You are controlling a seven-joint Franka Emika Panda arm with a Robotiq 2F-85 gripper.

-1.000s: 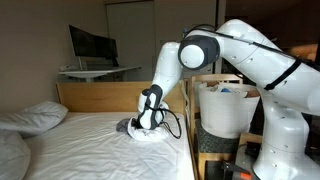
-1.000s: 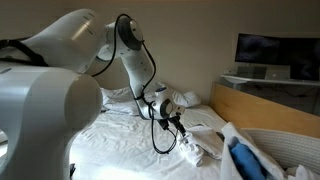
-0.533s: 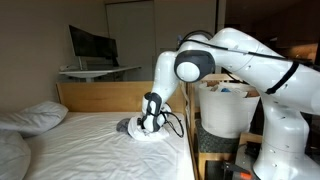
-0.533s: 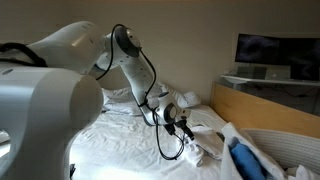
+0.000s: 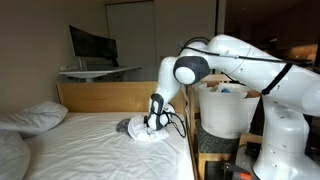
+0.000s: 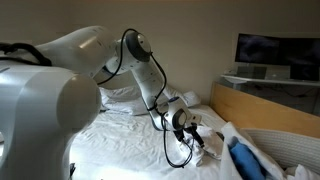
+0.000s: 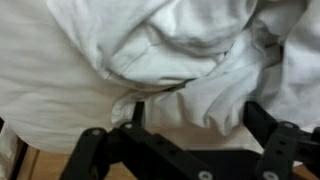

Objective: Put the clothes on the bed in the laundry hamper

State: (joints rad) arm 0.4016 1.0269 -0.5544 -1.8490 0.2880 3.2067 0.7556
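Observation:
The clothes lie in a small pile near the bed's [image 5: 90,152] side edge: a grey piece [image 5: 125,126] next to white pieces [image 5: 150,136]. In both exterior views my gripper [image 5: 153,123] is down on this pile [image 6: 207,150], pointing into it. In the wrist view crumpled white fabric [image 7: 190,60] fills the picture, and a fold of it bulges between my open gripper's [image 7: 198,115] two black fingers [image 7: 262,118]. The laundry hamper [image 5: 225,112] is a white tub beside the bed, to the right of the arm. Its rim [image 6: 290,140] shows at the lower right.
Plump white pillows [image 5: 35,117] lie at the bed's far left. A wooden headboard [image 5: 100,97] stands behind the pile, with a desk and monitor [image 5: 92,45] beyond it. Something blue [image 6: 242,162] lies inside the hamper. The robot's white base [image 5: 280,130] stands to the right of the hamper.
The arm's elbow has swung over and the gripper has shifted slightly across the pile, pressing lower into the white fabric. The jaws have stayed open.

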